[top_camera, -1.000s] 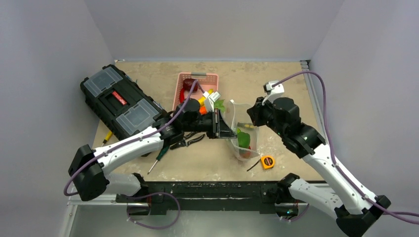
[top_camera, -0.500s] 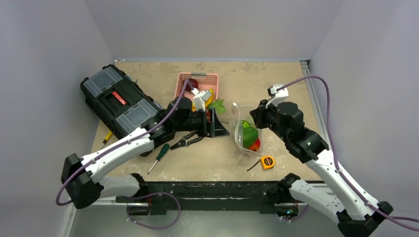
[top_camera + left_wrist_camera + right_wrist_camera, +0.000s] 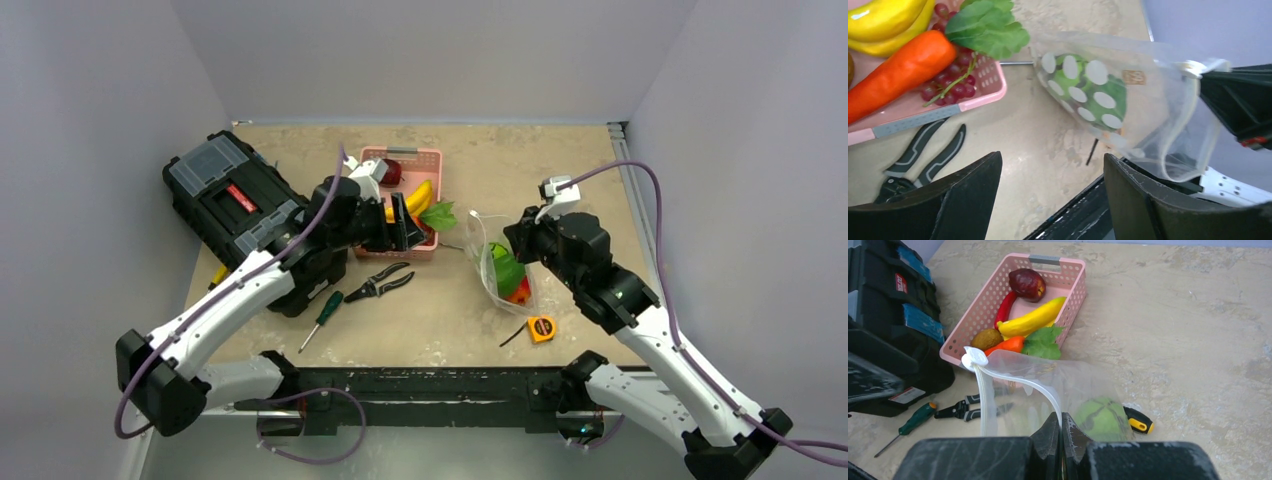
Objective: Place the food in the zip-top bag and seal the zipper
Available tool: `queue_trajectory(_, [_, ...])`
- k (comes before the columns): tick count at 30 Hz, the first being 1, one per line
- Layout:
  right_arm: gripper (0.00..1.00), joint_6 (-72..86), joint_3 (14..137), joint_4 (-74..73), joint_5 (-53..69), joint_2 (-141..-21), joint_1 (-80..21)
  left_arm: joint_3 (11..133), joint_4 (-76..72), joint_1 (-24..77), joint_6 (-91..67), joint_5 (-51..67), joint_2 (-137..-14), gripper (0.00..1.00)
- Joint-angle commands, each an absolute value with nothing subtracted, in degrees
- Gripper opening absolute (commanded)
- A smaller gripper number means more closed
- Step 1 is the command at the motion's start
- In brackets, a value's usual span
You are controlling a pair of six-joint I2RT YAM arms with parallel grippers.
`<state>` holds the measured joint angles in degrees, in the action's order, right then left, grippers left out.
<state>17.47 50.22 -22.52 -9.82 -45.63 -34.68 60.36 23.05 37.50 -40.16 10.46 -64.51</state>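
Zip-top bag: green food, red piece inside.
Pink basket: banana, carrot, apple.
Left jaws: spread wide, empty.
Right jaws: pinching zipper.

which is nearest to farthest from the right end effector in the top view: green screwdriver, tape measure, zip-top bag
1. zip-top bag, pinched in the right end effector
2. tape measure, close by on the near side
3. green screwdriver, far over on the left

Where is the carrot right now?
In the right wrist view, the carrot lies at the near end of the pink basket, on the left, next to the yellow banana and green leaf.
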Motion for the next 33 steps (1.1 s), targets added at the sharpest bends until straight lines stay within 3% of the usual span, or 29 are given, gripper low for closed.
queue_trajectory(1, [0.0, 16.52, 49.93, -18.67, -9.44, -44.75, -34.89, 67.06, 26.86, 36.92, -33.09, 7.05, -70.85, 0.74])
queue_trajectory(17, [0.0, 16.08, 50.45, -19.95, -8.61, -44.05, -34.81, 89.9, 36.81, 32.94, -9.84, -0.69, -100.48, 0.72])
queue_trajectory(28, [0.0, 15.64, 51.73, -21.05, -8.82, -45.62, -34.87, 99.74, 42.89, 26.1, -7.77, 1.86, -112.26, 0.72])
queue_trajectory(33, [0.0, 15.79, 50.98, -20.72, -8.72, -46.09, -34.85, 100.47, 38.65, 21.8, -16.53, 3.43, -113.73, 0.69])
